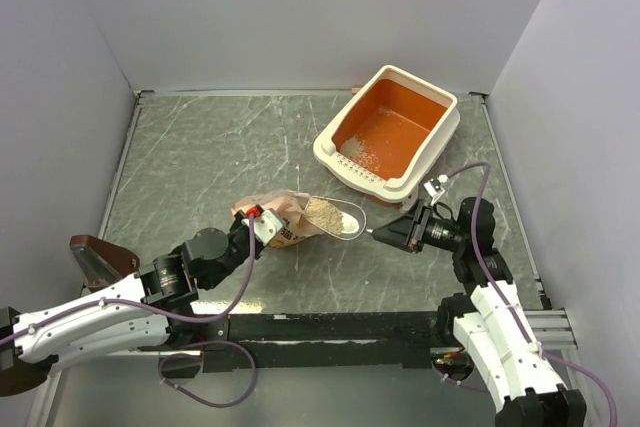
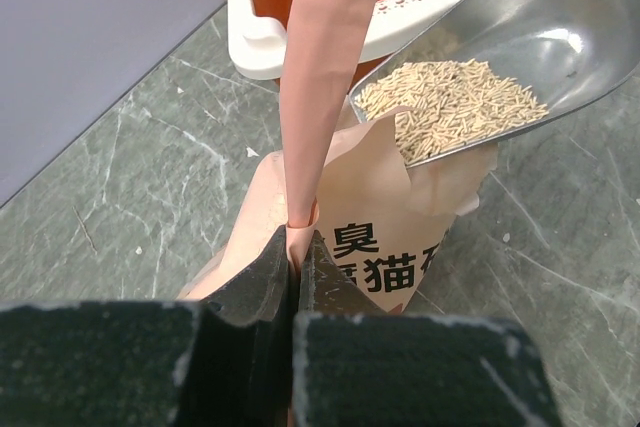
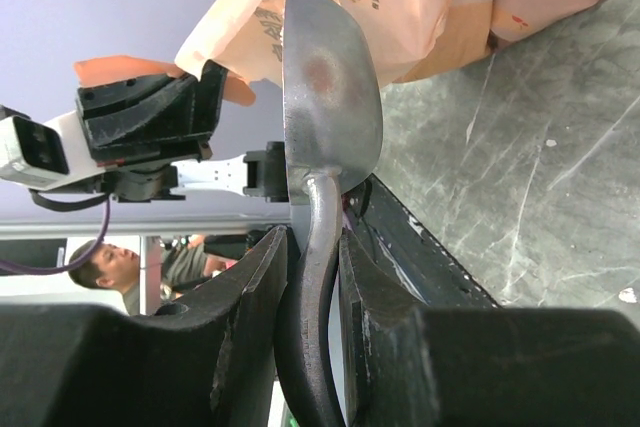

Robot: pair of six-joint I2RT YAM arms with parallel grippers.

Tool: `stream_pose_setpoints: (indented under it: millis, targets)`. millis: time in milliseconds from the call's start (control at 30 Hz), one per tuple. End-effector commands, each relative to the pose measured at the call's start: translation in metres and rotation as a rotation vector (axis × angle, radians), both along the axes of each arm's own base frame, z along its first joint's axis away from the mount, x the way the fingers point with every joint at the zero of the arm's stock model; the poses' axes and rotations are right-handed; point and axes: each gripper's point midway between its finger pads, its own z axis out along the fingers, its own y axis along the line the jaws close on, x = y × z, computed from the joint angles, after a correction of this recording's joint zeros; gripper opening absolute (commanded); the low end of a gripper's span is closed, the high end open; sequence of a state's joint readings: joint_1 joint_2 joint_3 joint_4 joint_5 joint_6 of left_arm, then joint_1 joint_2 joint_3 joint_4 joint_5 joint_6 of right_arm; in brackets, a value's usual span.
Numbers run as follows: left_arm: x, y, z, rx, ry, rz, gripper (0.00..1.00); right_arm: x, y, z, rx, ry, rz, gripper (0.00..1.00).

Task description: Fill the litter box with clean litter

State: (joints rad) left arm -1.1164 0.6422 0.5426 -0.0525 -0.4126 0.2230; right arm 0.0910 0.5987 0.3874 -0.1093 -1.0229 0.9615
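The litter box (image 1: 432, 134), orange inside with a cream rim, stands at the back right with a thin scatter of clean litter (image 1: 362, 154) on its floor. A grey metal scoop (image 1: 338, 216) holds a heap of pale granules (image 2: 455, 105) just outside the mouth of the pink-orange paper bag (image 1: 285, 217). My right gripper (image 1: 385, 235) is shut on the scoop's handle (image 3: 315, 287). My left gripper (image 2: 297, 247) is shut on an upright flap (image 2: 318, 77) of the bag's opening.
The box's near rim (image 2: 330, 42) lies just beyond the bag in the left wrist view. A brown object (image 1: 98, 257) sits at the table's left front edge. Walls close in the table on three sides.
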Motion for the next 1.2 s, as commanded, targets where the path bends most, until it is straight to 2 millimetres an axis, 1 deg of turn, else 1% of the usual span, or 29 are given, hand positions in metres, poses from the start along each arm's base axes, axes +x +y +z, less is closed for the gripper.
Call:
stream_pose_setpoints:
  millis: [0,233,367,400,433,500,600,667,700,733,833,867,933,967,1000,1067,1100,1133,1167]
  targets:
    - [-0.003,-0.005,0.039,-0.141,-0.062,-0.015,0.01,-0.003,-0.001,0.030,0.046,-0.041,0.001,0.00]
    - [0.001,-0.004,0.034,-0.124,-0.052,0.011,0.01,-0.003,0.000,0.051,0.100,-0.061,-0.001,0.00]
    - [0.002,-0.005,0.034,-0.120,-0.049,0.013,0.01,0.002,0.001,0.078,0.164,-0.130,-0.014,0.00]
    - [0.002,-0.004,0.034,-0.121,-0.049,0.014,0.01,0.004,0.000,0.087,0.180,-0.154,-0.027,0.00]
    - [0.001,-0.004,0.035,-0.124,-0.051,0.011,0.01,0.007,0.000,0.090,0.183,-0.159,-0.035,0.00]
    - [0.001,-0.004,0.036,-0.131,-0.050,0.009,0.01,0.011,-0.001,0.104,0.194,-0.194,-0.058,0.00]
    - [-0.001,-0.005,0.037,-0.139,-0.048,0.000,0.01,0.021,-0.002,0.114,0.209,-0.220,-0.087,0.00]
    - [-0.002,-0.007,0.037,-0.137,-0.045,-0.011,0.01,0.032,-0.005,0.119,0.232,-0.257,-0.122,0.00]
    - [-0.002,-0.007,0.038,-0.141,-0.047,-0.012,0.01,0.037,-0.005,0.121,0.260,-0.237,-0.137,0.00]
    - [-0.002,-0.007,0.038,-0.140,-0.046,-0.012,0.01,0.042,-0.008,0.130,0.288,-0.292,-0.165,0.00]
    - [-0.003,-0.006,0.040,-0.149,-0.048,-0.015,0.01,0.060,-0.011,0.122,0.304,-0.259,-0.216,0.00]
    - [-0.003,-0.006,0.041,-0.154,-0.049,-0.017,0.01,0.065,-0.012,0.126,0.317,-0.284,-0.231,0.00]
    - [-0.004,-0.005,0.041,-0.154,-0.049,-0.017,0.01,0.078,-0.014,0.124,0.323,-0.277,-0.257,0.00]
    - [-0.004,-0.005,0.042,-0.155,-0.050,-0.017,0.01,0.084,-0.016,0.130,0.334,-0.307,-0.277,0.00]
    - [-0.004,-0.005,0.042,-0.158,-0.050,-0.017,0.01,0.093,-0.017,0.127,0.328,-0.292,-0.291,0.00]
    - [-0.004,-0.004,0.043,-0.160,-0.051,-0.014,0.01,0.106,-0.020,0.132,0.332,-0.295,-0.334,0.00]
    - [-0.004,-0.004,0.042,-0.157,-0.053,-0.014,0.01,0.116,-0.022,0.127,0.324,-0.274,-0.355,0.00]
    - [-0.004,-0.004,0.042,-0.154,-0.053,-0.014,0.01,0.122,-0.024,0.133,0.319,-0.278,-0.372,0.00]
    - [-0.004,-0.003,0.042,-0.151,-0.053,-0.013,0.01,0.133,-0.028,0.126,0.291,-0.259,-0.418,0.00]
